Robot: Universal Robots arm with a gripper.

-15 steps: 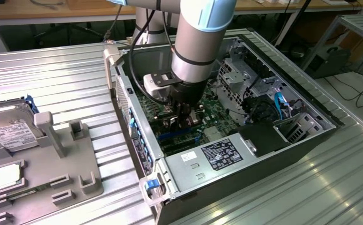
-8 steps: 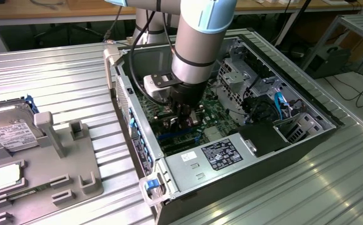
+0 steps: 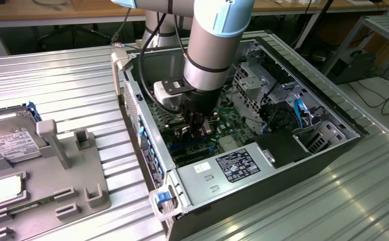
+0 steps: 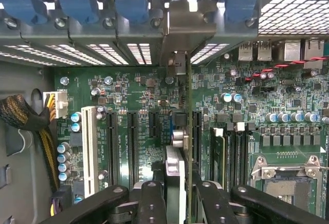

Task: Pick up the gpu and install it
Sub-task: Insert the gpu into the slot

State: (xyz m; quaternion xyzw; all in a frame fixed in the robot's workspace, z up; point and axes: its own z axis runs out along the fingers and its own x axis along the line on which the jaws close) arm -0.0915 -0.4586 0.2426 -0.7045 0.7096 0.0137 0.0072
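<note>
1. Gripper (image 4: 177, 196) is clamped on the gpu (image 4: 175, 170), with its dark fingers (image 4: 151, 201) pressing on either side of the card's upper edge. In the exterior view the gripper (image 3: 196, 125) reaches deep inside the open computer case (image 3: 345, 118).
2. The gpu stands edge-on over the motherboard (image 4: 128, 95), running along a black expansion slot (image 4: 196, 131). Its metal bracket (image 4: 177, 62) faces the case's rear wall. I cannot tell whether it is fully seated.
3. I judge the step in hand to be the installing, with the pick-up done. Seating calls for the connector to line up with the slot, a straight press and a square bracket.
4. The hard drive (image 3: 10, 133) carries a white label (image 3: 13, 145), and a black sticker (image 3: 238, 165) sits inside the case. Both are printed, but neither can be read.
</note>
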